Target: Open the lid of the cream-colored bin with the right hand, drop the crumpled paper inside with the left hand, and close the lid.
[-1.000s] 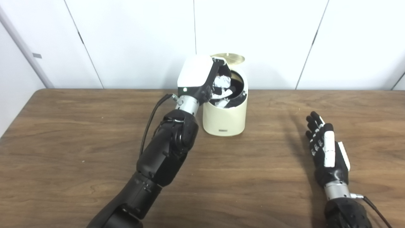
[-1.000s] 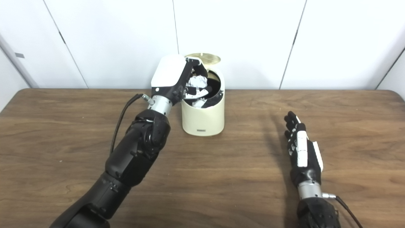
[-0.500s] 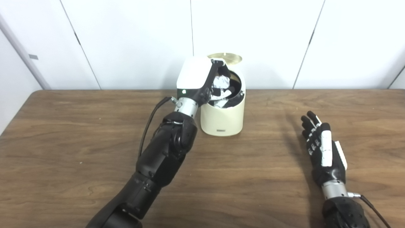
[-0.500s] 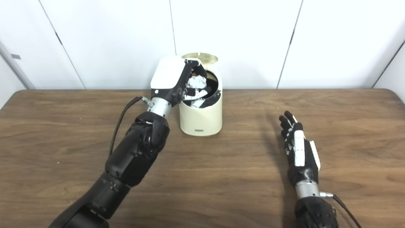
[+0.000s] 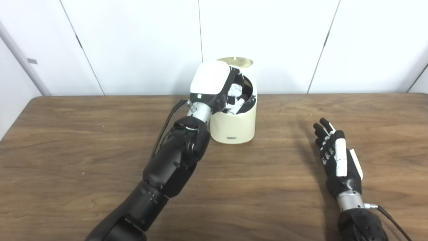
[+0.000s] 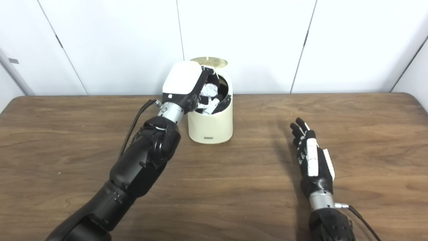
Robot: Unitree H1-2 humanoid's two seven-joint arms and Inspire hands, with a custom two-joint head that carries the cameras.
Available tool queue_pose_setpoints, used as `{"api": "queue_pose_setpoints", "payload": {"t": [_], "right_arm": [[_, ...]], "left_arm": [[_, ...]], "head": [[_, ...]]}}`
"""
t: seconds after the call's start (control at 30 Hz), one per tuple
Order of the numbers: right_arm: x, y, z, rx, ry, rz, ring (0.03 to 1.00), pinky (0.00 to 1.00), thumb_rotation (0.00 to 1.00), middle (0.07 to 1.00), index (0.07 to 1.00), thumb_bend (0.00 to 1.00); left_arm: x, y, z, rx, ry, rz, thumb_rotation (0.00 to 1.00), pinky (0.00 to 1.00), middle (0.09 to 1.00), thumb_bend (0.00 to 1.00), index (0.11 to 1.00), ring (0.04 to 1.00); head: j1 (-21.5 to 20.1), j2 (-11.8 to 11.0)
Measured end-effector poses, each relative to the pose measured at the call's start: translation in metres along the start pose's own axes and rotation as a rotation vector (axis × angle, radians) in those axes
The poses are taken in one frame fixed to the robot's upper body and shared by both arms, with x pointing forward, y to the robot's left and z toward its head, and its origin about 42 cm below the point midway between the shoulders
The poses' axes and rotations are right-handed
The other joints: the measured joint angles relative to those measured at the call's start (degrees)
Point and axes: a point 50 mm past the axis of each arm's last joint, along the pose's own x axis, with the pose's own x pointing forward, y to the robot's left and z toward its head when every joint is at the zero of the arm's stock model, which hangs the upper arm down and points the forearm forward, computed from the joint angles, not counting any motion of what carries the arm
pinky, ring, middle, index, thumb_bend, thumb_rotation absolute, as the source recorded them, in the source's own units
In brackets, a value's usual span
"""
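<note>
Lower right of frame, right hand (image 5: 338, 160) hung open above the worktop (image 5: 83, 144), fingers straight, holding nothing, well apart from the bin. Mid-frame, cream bin (image 5: 233, 125) stood w/ lid (image 5: 234, 61) up at back. Left hand (image 5: 214, 83) was over the mouth, fingers curled round crumpled paper (image 5: 235, 89), directly above the opening; release looked next.

The bin's (image 5: 234, 129) mouth is filled by the left hand (image 5: 214, 85) and crumpled paper (image 5: 235, 89); behind them the raised lid (image 5: 235, 61) blocks passage. Bare table (image 5: 284, 174) is left below the open right hand (image 5: 337, 160)
</note>
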Motion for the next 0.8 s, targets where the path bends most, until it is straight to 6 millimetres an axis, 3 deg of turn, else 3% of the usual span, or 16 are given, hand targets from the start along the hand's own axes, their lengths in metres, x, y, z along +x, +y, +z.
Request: {"api": "queue_pose_setpoints", "payload": {"t": [0.13,0.33,0.6,0.8], "right_arm": [[0.0002,-0.0001,0.0,0.001,0.0,0.0,0.944,1.0,1.0,0.885,0.899,0.52],[0.0005,0.0003,-0.0002,0.001,0.003,0.002,0.933,1.0,1.0,0.861,0.887,0.53],[0.0013,0.0011,-0.0009,0.001,0.008,0.004,0.911,0.97,1.0,0.847,0.866,0.51],[0.0016,0.0016,-0.001,0.0,0.009,0.006,0.919,0.98,1.0,0.853,0.863,0.52]], "left_arm": [[0.0,0.0011,0.0005,0.006,0.004,-0.008,0.1,0.53,0.699,0.88,0.685,0.664],[0.0014,0.0028,0.0001,0.031,0.007,-0.014,0.11,0.59,0.724,0.89,0.702,0.699],[0.0018,0.0036,-0.0009,0.039,0.008,-0.019,0.11,0.61,0.742,0.89,0.717,0.715],[0.001,0.0063,-0.0014,0.023,0.009,-0.013,0.02,0.56,0.696,0.86,0.674,0.657]], "head": [[0.35,0.0],[0.35,0.09],[0.09,-0.26],[0.26,-0.26]]}}
